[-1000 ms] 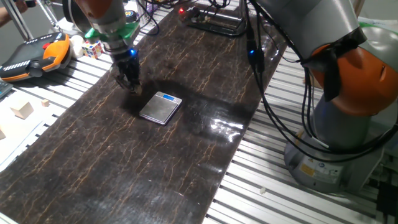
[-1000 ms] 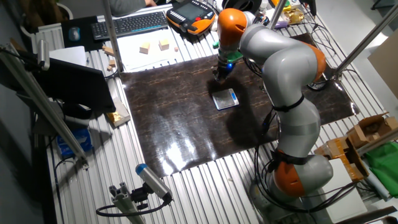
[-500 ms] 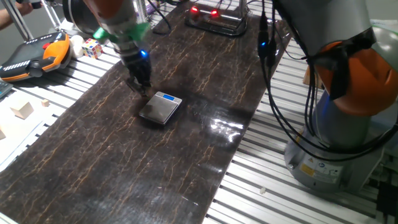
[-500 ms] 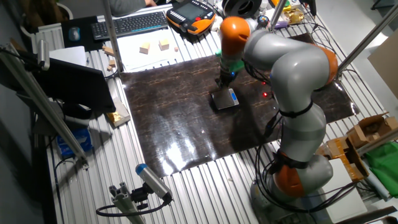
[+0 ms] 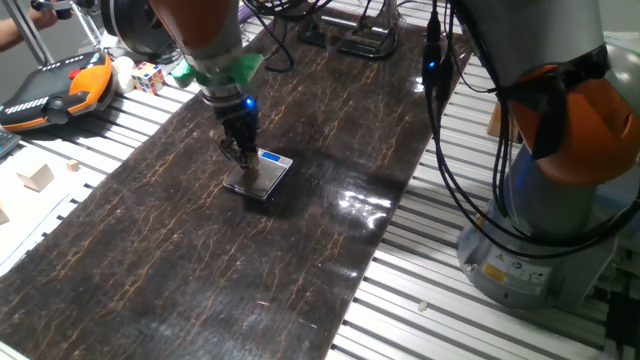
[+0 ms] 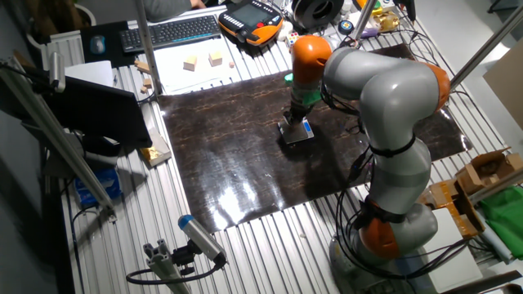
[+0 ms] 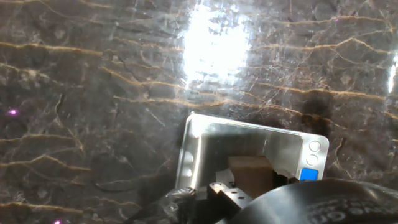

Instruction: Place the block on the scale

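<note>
The scale point(image 5: 259, 176) is a flat silver plate with a blue display strip, lying on the dark marbled mat point(image 5: 200, 260). It also shows in the other fixed view point(image 6: 297, 132) and in the hand view point(image 7: 211, 146). My gripper point(image 5: 241, 160) stands directly over the scale's plate, fingers pointing down; it also shows in the other fixed view point(image 6: 294, 122). In the hand view the gripper point(image 7: 249, 186) is shut on the block point(image 7: 251, 170), a tiny tan wooden cube held just above the plate. In one fixed view the fingers only partly hide the block.
A Rubik's cube point(image 5: 150, 77) and an orange teach pendant point(image 5: 60, 85) lie beyond the mat's left edge. Pale wooden blocks point(image 5: 37, 177) sit on the slatted table at left. The arm's base point(image 5: 550, 220) and cables point(image 5: 440, 150) stand at right.
My gripper has moved right along the mat with the block, from beside the scale's left end to directly over its plate. The scale has not moved.
</note>
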Tool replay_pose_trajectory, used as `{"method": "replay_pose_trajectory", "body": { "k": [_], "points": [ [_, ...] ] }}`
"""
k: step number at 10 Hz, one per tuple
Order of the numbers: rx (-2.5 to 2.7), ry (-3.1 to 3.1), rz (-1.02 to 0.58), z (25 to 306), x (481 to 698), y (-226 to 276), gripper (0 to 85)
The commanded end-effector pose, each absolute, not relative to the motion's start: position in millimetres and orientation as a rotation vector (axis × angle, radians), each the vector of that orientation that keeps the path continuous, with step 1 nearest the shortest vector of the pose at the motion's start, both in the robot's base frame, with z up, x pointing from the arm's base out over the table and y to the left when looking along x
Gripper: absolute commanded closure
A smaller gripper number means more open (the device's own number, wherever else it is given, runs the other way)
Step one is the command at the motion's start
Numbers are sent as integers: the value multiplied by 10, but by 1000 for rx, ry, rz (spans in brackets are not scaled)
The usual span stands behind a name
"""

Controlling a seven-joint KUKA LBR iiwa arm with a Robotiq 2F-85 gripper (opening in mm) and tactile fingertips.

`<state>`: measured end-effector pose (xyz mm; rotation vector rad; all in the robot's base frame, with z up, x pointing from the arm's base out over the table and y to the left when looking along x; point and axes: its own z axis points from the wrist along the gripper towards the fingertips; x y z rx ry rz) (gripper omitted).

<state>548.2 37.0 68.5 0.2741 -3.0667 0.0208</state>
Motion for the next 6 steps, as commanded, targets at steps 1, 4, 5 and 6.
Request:
{"method": "replay_pose_trajectory", "body": {
  "k": [1, 4, 5, 6],
  "points": [
    [271, -3066, 20, 672, 5487, 369, 777],
    [229, -3069, 24, 647, 5478, 387, 613],
    [215, -3070, 24, 625, 5457, 409, 577],
    [194, -3076, 25, 602, 5431, 434, 527]
  ]
}}
